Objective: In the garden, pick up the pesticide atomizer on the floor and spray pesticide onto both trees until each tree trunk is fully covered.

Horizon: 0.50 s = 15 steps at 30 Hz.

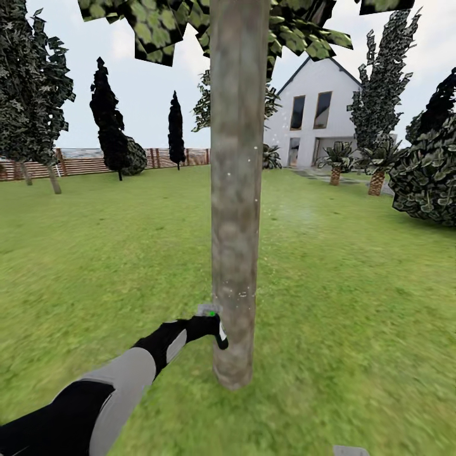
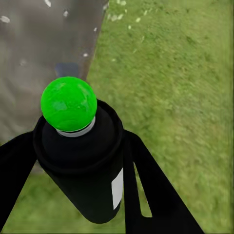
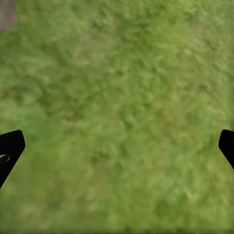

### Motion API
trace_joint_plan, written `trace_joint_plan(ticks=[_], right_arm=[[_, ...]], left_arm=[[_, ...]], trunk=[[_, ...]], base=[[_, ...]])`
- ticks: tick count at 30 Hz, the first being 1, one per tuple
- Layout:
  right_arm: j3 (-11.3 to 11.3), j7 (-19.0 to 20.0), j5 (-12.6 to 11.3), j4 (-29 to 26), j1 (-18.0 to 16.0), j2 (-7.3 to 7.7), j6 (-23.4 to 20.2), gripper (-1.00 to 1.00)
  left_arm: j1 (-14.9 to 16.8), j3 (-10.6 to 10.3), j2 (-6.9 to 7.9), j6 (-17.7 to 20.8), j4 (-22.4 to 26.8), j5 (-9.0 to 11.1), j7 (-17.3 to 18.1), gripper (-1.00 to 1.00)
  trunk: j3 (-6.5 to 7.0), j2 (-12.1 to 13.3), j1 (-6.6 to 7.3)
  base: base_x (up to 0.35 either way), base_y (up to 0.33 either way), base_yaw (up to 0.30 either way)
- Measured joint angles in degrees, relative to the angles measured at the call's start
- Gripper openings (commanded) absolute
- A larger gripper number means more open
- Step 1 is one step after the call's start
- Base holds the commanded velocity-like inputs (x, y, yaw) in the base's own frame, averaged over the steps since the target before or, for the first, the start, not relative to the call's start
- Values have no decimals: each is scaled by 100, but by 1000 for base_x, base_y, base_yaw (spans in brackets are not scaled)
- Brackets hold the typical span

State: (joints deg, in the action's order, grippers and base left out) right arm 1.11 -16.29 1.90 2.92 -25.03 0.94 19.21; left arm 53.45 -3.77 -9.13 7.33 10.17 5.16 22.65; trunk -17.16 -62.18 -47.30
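straight grey-brown mottled tree trunk point(image 1: 236, 202) rises mid-lawn, flecked with white specks | left black gripper point(image 1: 206, 328) clamps dark pesticide atomizer with bright green head point(image 1: 214, 320) right against trunk's lower part | green lawn point(image 1: 114, 253) all around | brown slat fence point(image 1: 82, 161) along far edge | white gabled house point(image 1: 316, 120) beyond

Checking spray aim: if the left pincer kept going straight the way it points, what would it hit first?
Probably the straight grey-brown tree trunk, just ahead of the left pincer gripping the dark, green-topped spray bottle; depth unclear.
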Motion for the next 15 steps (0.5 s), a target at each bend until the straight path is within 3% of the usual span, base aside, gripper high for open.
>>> trace_joint_plan(ticks=[2, 5, 9, 12, 15], right_arm=[[-2, 1, 5, 0, 0, 15, -1, 100], [-6, 1, 12, 0, 0, 30, -1, 100], [-7, 1, 16, 0, 0, 37, -8, 100], [-7, 1, 16, 0, 0, 37, -8, 100], [-7, 1, 16, 0, 0, 37, -8, 100]], left_arm=[[0, -37, -46, 1353, 1342, 22, 12, -100], [-2, -62, -53, 2434, 2472, 16, 21, -100], [-4, -83, -86, 4152, 3945, 4, 26, -100], [-3, -21, -86, 4765, 4865, 3, 37, -100], [-5, -20, -78, 4868, 5042, -22, 36, -100]], trunk=[[0, 0, 0], [0, 0, 0], [0, 0, 0], [0, 0, 0], [-1, 0, 0]], base=[[0, 0, 0], [0, 0, 0], [0, 0, 0], [0, 0, 0], [0, 0, 0]])
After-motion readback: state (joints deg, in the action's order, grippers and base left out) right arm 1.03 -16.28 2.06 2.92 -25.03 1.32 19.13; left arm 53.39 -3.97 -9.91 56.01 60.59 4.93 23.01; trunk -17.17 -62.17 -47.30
